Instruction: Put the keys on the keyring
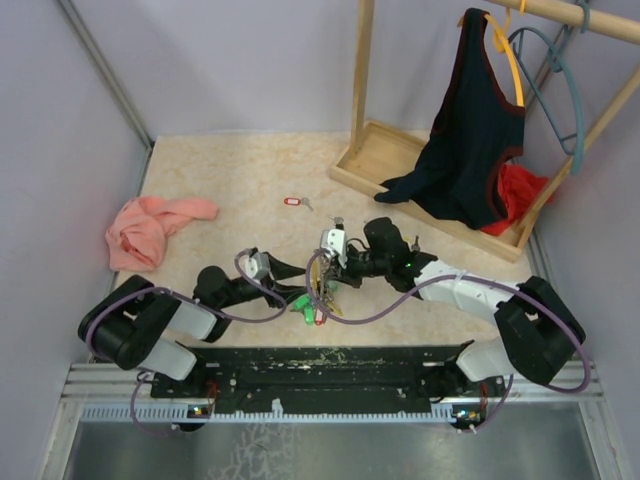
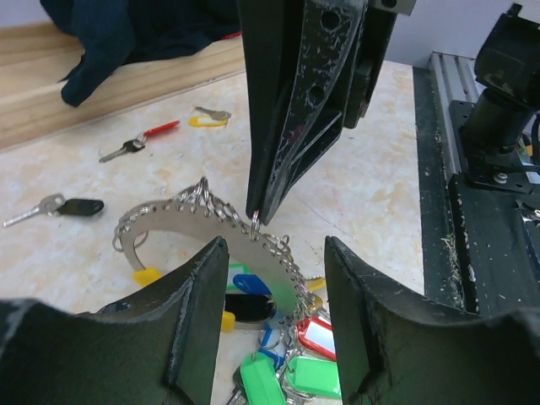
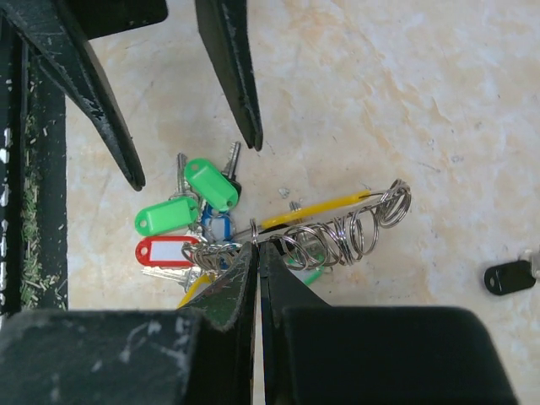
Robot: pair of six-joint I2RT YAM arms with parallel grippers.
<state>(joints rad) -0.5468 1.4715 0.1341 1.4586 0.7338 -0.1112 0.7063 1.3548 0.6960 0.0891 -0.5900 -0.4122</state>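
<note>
The keyring point(image 2: 169, 221) is nipped by the right pincer point(image 3: 257, 246), which is clenched on one of its wire loops.
Its bunch of tagged keys point(image 3: 181, 215) (green, red, blue, yellow) trails below that pincer onto the tabletop point(image 2: 363, 194). The left pincer point(image 2: 275, 245) is released, jaws either side of the ring without touching it. Beyond both lie loose keys: black-tagged key point(image 2: 63, 206), red key point(image 2: 139, 141), yellow key point(image 2: 207, 118).

1. Both arms reach inward, and the left gripper point(image 1: 298, 283) and right gripper point(image 1: 322, 278) meet near the front of the table point(image 1: 230, 170). They are just above the keyring point(image 1: 316, 305) with its green and red tags.
2. A loose red-tagged key point(image 1: 293, 201) lies well apart, mid-table.
3. A pink cloth point(image 1: 150, 230) sits crumpled at the left.
4. At back right, a wooden rack point(image 1: 362, 80) holds a dark top point(image 1: 470, 130) (on an orange hanger point(image 1: 510, 55)), with a teal hanger point(image 1: 579, 110) beside it.
</note>
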